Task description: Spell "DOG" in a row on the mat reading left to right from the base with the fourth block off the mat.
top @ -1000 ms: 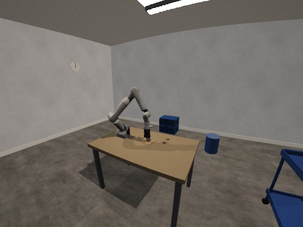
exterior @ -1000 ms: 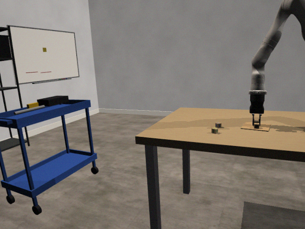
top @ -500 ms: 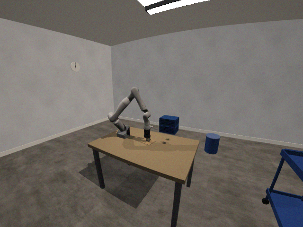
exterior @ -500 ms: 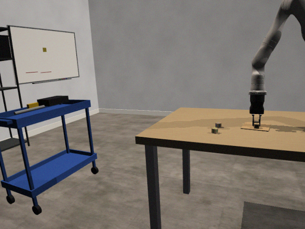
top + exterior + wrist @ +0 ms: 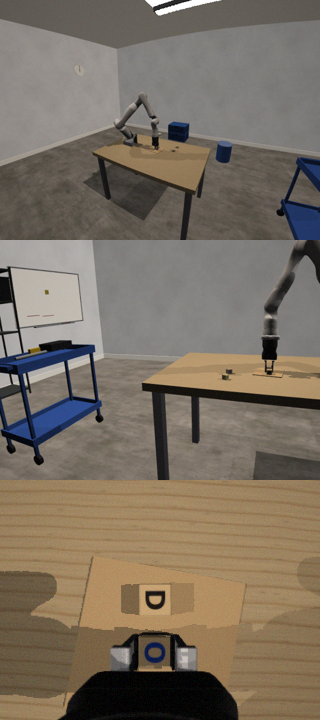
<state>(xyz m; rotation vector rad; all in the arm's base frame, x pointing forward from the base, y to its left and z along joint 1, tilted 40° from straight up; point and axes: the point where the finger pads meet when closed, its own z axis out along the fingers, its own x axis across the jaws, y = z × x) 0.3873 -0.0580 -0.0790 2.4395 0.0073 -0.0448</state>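
In the wrist view my gripper (image 5: pixel 155 646) is shut on the block with a blue O (image 5: pixel 155 652), low over the tan mat (image 5: pixel 160 630). The block with a black D (image 5: pixel 155 600) lies flat on the mat just beyond the O block, a small gap apart. In the exterior view the gripper (image 5: pixel 269 370) stands upright over the mat (image 5: pixel 268 375), with the O block (image 5: pixel 269 372) between its fingers close to the mat surface. Two other blocks (image 5: pixel 225 376) (image 5: pixel 229 371) lie on the table off the mat, to its left in that view; their letters are too small to read.
The mat lies on the wooden table (image 5: pixel 155 161) near the arm's base (image 5: pixel 130 140). A blue crate (image 5: pixel 178 131) and a blue cylinder (image 5: pixel 224 151) stand on the floor behind the table. A blue cart (image 5: pixel 46 392) stands far to the side.
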